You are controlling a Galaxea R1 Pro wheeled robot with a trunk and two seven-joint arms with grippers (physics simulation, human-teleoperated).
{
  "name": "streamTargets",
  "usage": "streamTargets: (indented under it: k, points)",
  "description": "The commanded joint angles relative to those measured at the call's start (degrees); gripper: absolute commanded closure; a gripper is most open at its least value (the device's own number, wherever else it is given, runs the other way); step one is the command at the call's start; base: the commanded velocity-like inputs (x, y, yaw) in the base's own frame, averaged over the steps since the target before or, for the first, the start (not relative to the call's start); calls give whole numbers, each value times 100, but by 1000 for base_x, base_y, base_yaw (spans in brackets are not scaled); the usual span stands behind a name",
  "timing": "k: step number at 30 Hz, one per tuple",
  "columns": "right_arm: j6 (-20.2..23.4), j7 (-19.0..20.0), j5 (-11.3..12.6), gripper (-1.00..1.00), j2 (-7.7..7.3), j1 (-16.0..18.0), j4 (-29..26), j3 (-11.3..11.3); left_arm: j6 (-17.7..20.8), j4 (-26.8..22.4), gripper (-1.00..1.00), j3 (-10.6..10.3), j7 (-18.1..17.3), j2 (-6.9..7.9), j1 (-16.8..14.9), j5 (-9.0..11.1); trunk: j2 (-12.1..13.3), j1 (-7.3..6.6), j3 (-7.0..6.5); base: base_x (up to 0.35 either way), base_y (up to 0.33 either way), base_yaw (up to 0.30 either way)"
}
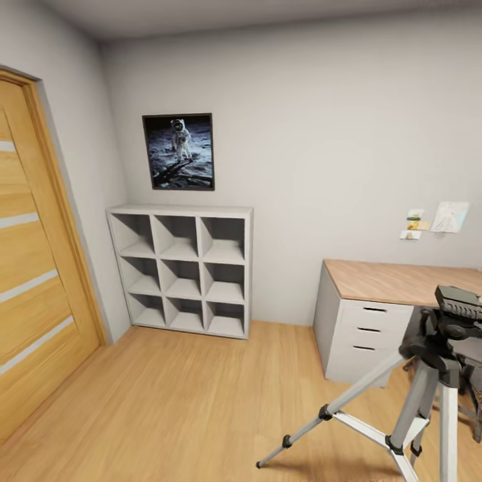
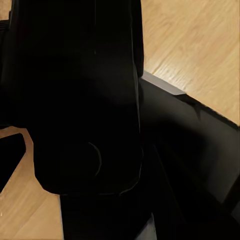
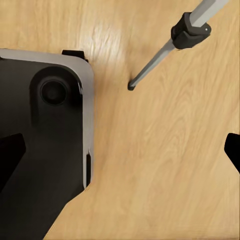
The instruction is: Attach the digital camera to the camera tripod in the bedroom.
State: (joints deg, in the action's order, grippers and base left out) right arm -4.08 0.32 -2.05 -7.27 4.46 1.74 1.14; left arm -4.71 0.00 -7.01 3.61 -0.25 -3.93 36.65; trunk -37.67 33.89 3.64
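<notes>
Silver-legged camera tripod [image 1: 428, 375] beside desk [image 1: 395, 281]; right gripper [image 3: 120, 150] fingers spread, empty.

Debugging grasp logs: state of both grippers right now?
Left gripper: cannot be told; its wrist view is mostly dark shapes.
Right gripper: open, holding nothing, above the wood floor.

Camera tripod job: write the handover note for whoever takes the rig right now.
Right tool: open, nothing between its fingertips, hanging over bare wood floor next to the robot's base.
Left tool: its wrist view is blocked by dark robot parts, so its state cannot be told.
Camera tripod: standing at the lower right of the head view, in front of the wood-topped desk; one leg tip lies close to the right arm.
Digital camera: not located yet.
Done: the robot has reached the tripod.
Left: find the camera, grasp it, mount it.
</notes>
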Motion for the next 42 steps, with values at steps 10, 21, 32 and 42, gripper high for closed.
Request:
streamTargets:
  k: [10, 21, 32, 42]
  points:
    - [-32, 3, -19, -100, -11, 10, 19, 9, -12, 0, 100, -46, 27, -1, -3, 26, -8, 2, -22, 0, 35, -265]
    - [-16, 10, -19, -100, -5, 10, 19, 9, -12, -1, 100, -46, 30, -2, -3, 26, -8, 2, -32, 0, 1, -285]
    - [-14, 12, -16, -100, -4, 9, 19, 9, -12, -1, 100, -47, 31, -2, -3, 24, -8, 2, -33, 0, 0, -294]
    - [-14, 7, -16, -100, -3, 9, 19, 9, -5, -4, 100, -46, 34, 6, -3, 26, -8, 2, -33, 0, 0, -294]
